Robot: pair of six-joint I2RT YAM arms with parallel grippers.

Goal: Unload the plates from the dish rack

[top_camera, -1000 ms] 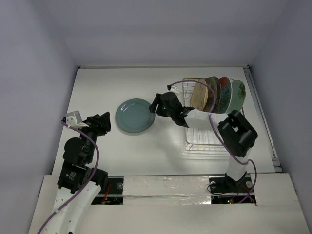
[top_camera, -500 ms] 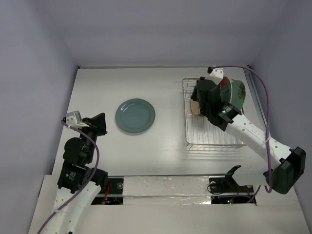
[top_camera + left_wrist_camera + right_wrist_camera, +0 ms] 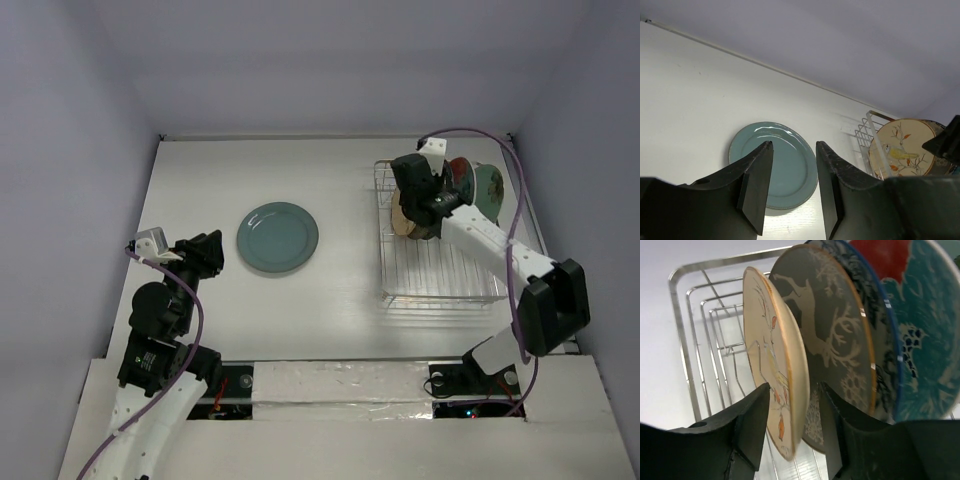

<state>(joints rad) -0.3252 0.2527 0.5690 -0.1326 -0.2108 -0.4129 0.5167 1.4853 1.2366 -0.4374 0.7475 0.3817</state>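
Observation:
A plain blue-grey plate [image 3: 277, 238] lies flat on the white table, left of the dish rack [image 3: 435, 285]. Several plates stand upright at the rack's far end: cream floral [image 3: 785, 365], dark with white deer [image 3: 835, 340], blue-white floral [image 3: 883, 335], red [image 3: 885, 255] and mint green [image 3: 930, 340]. My right gripper [image 3: 794, 390] is open, one finger on each side of the cream plate's lower rim, with a gap on both sides. My left gripper [image 3: 794, 145] is open and empty near the table's left edge, facing the blue-grey plate [image 3: 792, 170].
The near two thirds of the rack [image 3: 700, 370] holds only bare wires and prongs. Grey walls close in the table on the left, back and right. A purple cable loops above the right arm [image 3: 500, 150].
My right arm left the blue-grey plate at the table's middle and swung back to the rack, where its fingers now straddle the cream plate. The left arm stayed put.

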